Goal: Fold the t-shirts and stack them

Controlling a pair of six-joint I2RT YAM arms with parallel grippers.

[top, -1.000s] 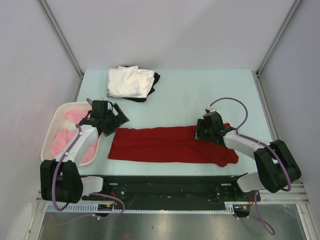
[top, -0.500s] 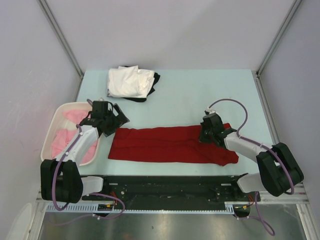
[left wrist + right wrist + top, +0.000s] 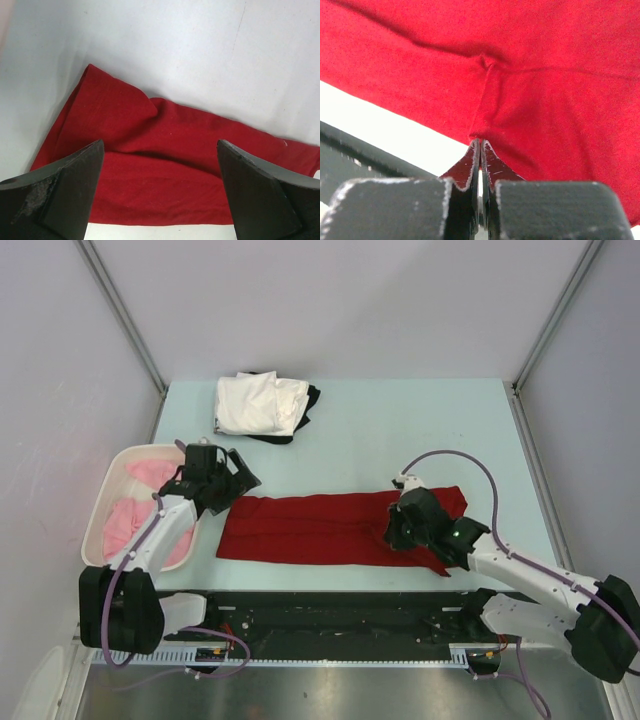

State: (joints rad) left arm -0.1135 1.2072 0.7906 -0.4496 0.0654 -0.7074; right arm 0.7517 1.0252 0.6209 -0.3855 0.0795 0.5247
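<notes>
A dark red t-shirt [image 3: 310,528] lies as a long folded strip across the near part of the table [image 3: 400,430]. My right gripper [image 3: 397,533] is shut on the red t-shirt [image 3: 545,75] near its right end, with a pinch of fabric at its closed tips [image 3: 480,141]. My left gripper [image 3: 238,487] hangs open just above the shirt's left end [image 3: 165,165], its fingers wide apart and empty [image 3: 159,143]. A folded white t-shirt [image 3: 262,405] rests on a black one [image 3: 312,397] at the back left. Pink t-shirts [image 3: 130,515] lie in the basket.
A white plastic basket [image 3: 100,502] stands at the table's left edge beside the left arm. Metal frame posts rise at the back corners. The black mounting rail [image 3: 330,615] runs along the near edge.
My right gripper has shut on the red shirt's right end and moved left and nearer, bunching the cloth there. The left gripper stays open in place.
</notes>
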